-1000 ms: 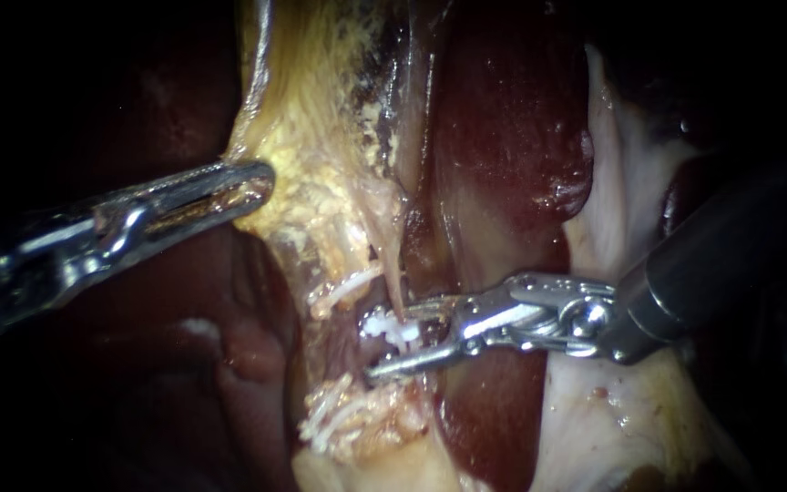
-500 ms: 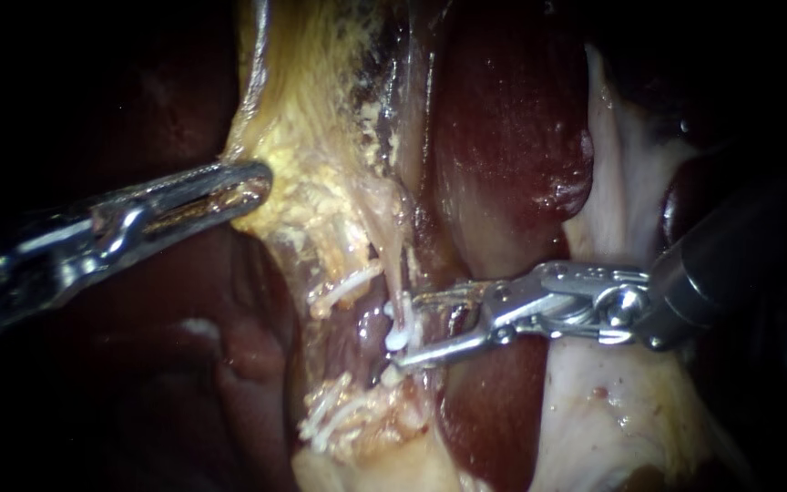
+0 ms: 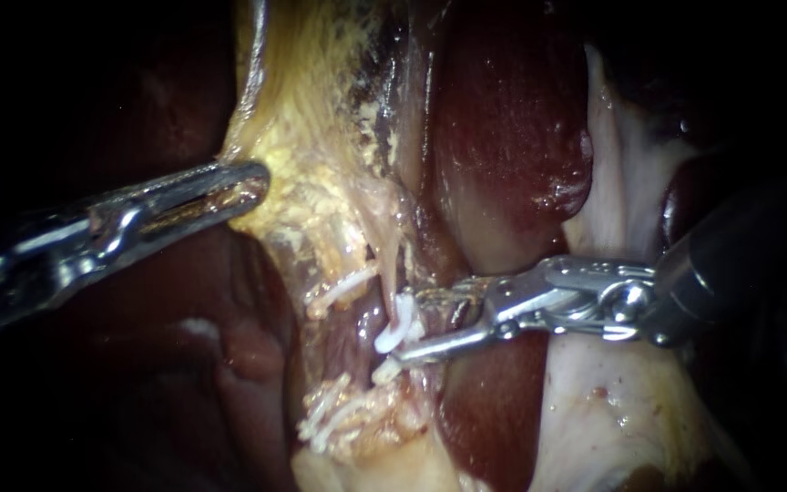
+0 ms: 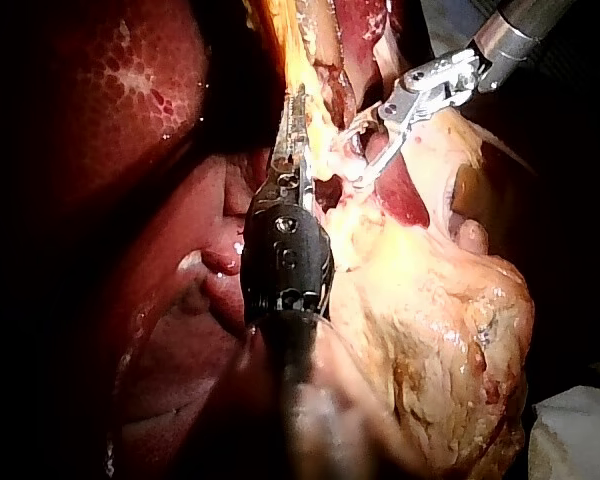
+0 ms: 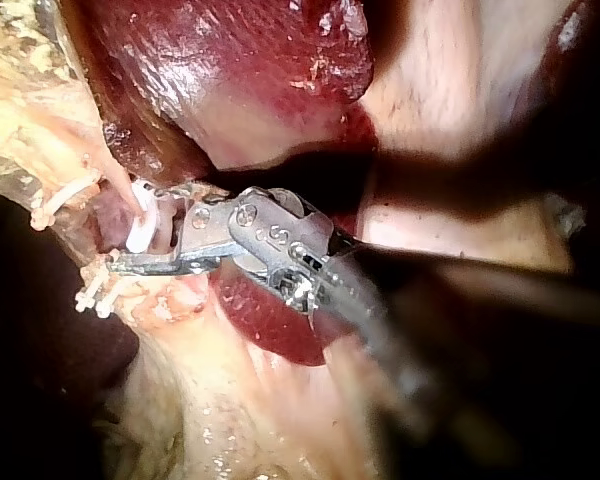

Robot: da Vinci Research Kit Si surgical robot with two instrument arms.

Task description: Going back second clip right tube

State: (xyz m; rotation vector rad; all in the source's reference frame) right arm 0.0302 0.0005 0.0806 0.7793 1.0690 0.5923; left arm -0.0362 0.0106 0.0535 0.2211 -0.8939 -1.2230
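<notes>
Well to the left of the white clip (image 3: 395,326), the left instrument (image 3: 252,182) has its jaws clenched on the edge of the yellow fatty tissue (image 3: 311,137). The left wrist view shows them lying together along that same yellow edge.

The clip sits across a thin pale tube (image 3: 395,269) that runs down out of the fatty tissue. It is at the spot where the tube passes in front of darker tissue.

Immediately right of the clip is the right instrument (image 3: 404,328). Its jaws are released, with a clear gap between them, and the clip stands in that gap at their tips (the right wrist view shows the same: clip (image 5: 140,225) between parted jaws). Above and to the right of the clip is a lobe of dark red tissue (image 3: 503,118), and pale whitish tissue (image 3: 612,419) lies below the right instrument's shaft.
</notes>
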